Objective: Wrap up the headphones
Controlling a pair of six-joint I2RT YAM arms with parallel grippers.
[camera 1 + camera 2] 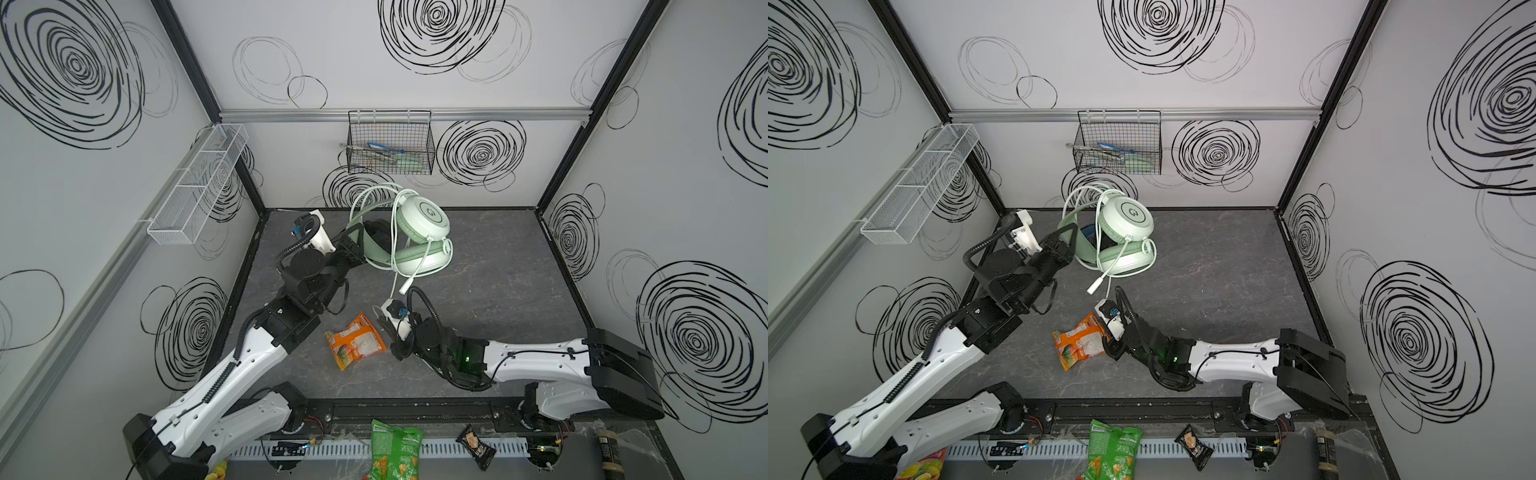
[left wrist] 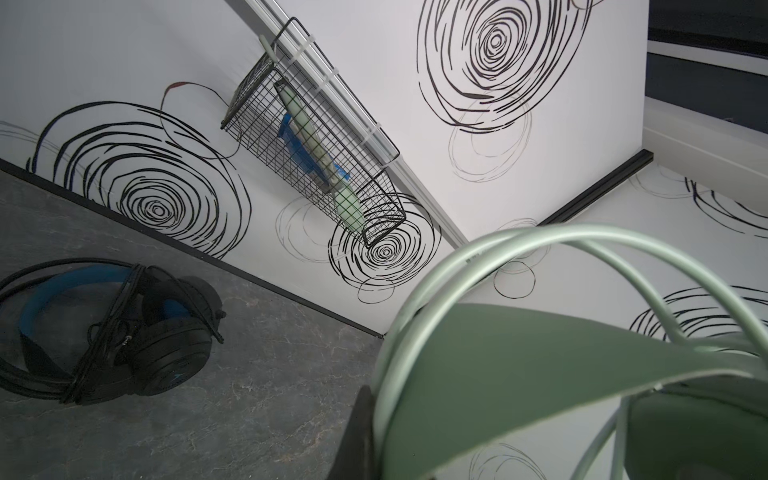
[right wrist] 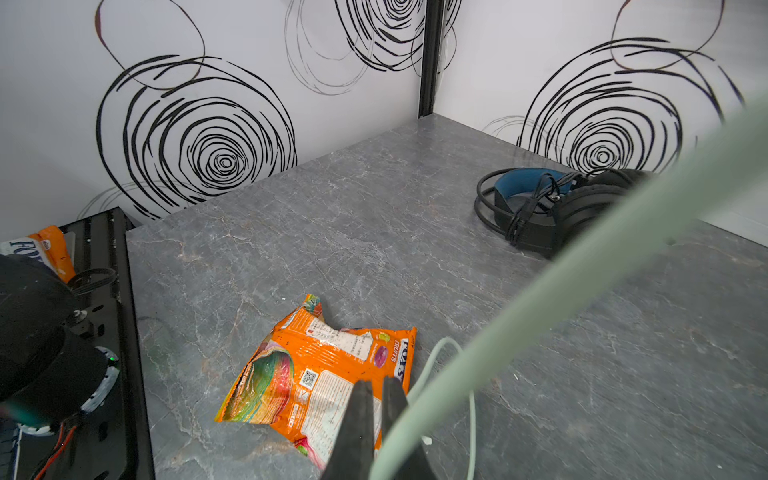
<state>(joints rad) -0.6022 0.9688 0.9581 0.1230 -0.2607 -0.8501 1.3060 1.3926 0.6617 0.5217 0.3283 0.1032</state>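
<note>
In both top views the mint-green headset [image 1: 422,232] is being held up off the desk [image 1: 498,291] near the back wall, with its headband clamped in the closed left claw [image 1: 354,246]. A round emblem is being shown on the upper earcup, too small to be read. The black headset [image 1: 376,235] is being hidden almost wholly behind it. The whitish cable [image 1: 406,286] is being looped over the headband, and a white connector on it is dangling below the earcups. An orange packet [image 1: 354,341] is lying at mid-desk. A green bag [image 1: 395,451] is lying past the front rail, its print unreadable. A black wire basket [image 1: 424,145] is being carried on the back wall.

In the left wrist view the black headset is being shown flat on the desk, with its cord wound round it. One side of the picture is being blocked by the mint headband and cable loops.

In the right wrist view "FOX'S" and "FRUITS" are being shown on the orange packet, beside a QR code. The right claw [image 3: 376,386] is being shown closed well above the packet. The blurred whitish cable is passing between its fingers [image 3: 361,415]. The cable is being pinched.
</note>
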